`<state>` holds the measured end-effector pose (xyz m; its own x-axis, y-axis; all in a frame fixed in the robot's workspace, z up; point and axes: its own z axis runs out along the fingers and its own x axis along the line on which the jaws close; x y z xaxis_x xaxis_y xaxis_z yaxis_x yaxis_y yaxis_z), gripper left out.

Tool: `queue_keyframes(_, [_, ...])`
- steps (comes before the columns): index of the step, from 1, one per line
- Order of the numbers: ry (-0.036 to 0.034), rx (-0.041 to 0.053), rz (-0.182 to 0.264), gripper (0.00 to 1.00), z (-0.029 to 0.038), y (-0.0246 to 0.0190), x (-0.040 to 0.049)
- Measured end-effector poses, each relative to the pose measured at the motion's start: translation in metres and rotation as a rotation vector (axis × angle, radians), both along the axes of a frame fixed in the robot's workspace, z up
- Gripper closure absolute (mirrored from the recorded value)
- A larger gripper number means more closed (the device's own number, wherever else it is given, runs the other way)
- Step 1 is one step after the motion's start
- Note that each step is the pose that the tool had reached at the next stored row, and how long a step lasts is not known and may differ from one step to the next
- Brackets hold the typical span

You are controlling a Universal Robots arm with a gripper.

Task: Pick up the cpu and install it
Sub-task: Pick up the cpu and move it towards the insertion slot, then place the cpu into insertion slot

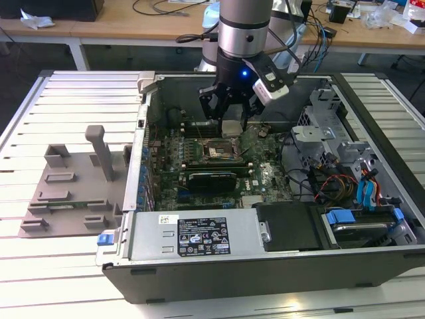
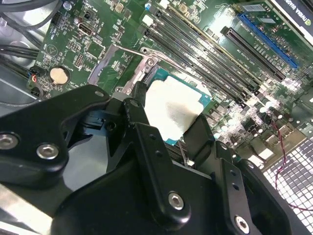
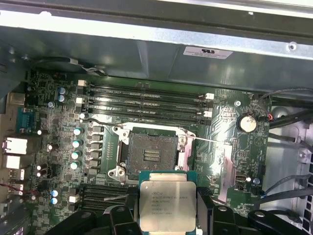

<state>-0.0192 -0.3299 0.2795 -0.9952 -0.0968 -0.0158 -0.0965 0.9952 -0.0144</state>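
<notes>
Gripping the cpu (image 3: 167, 205), the gripper (image 1: 230, 126) hovered near the open socket (image 3: 151, 156); mid-carry, I judged, with square alignment over it needed.

Between the jaws of the gripper (image 3: 167, 218) sits the cpu (image 3: 167, 200); beneath them, the socket (image 3: 151, 155) on the motherboard (image 3: 222, 161), inside the case (image 1: 232, 282).
</notes>
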Motion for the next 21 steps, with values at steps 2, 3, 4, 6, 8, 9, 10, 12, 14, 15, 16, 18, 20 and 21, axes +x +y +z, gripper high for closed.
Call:
queue_keyframes(2, [-0.0001, 0.0, 0.0, 0.45, 0.0, 0.0, 0.0])
queue_keyframes(3, [0.0, 0.0, 0.0, 0.45, 0.0, 0.0, 0.0])
queue_keyframes(4, [0.0, -0.0001, 0.0, 0.45, 0.0, 0.0, 0.0])
queue_keyframes(6, [-0.0001, 0.0, 0.0, 0.45, 0.0, 0.0001, 0.0])
queue_keyframes(8, [0.0, -0.0001, 0.0, 0.45, 0.0, 0.0001, 0.0])
queue_keyframes(9, [0.0, 0.0, 0.0, 0.45, 0.0, 0.0001, 0.0])
queue_keyframes(10, [-0.0001, 0.0, -0.001, 0.45, 0.0, 0.0002, 0.0])
queue_keyframes(12, [0.0, -0.0024, -0.013, 0.45, 0.0, 0.0001, 0.0001])
queue_keyframes(14, [0.0001, -0.0064, -0.043, 0.45, 0.0, 0.0001, 0.0002])
queue_keyframes(15, [0.0, -0.0068, -0.062, 0.45, 0.0, 0.0001, 0.0002])
queue_keyframes(16, [0.0001, -0.0069, -0.079, 0.45, 0.0, 0.0002, 0.0003])
queue_keyframes(18, [0.0002, -0.0085, -0.143, 0.45, 0.0, 0.0001, 0.0003])
queue_keyframes(20, [0.0004, -0.0085, -0.17, 0.45, 0.0, 0.0002, 0.0003])
queue_keyframes(21, [0.0004, -0.0086, -0.186, 0.45, 0.0, 0.0001, 0.0003])
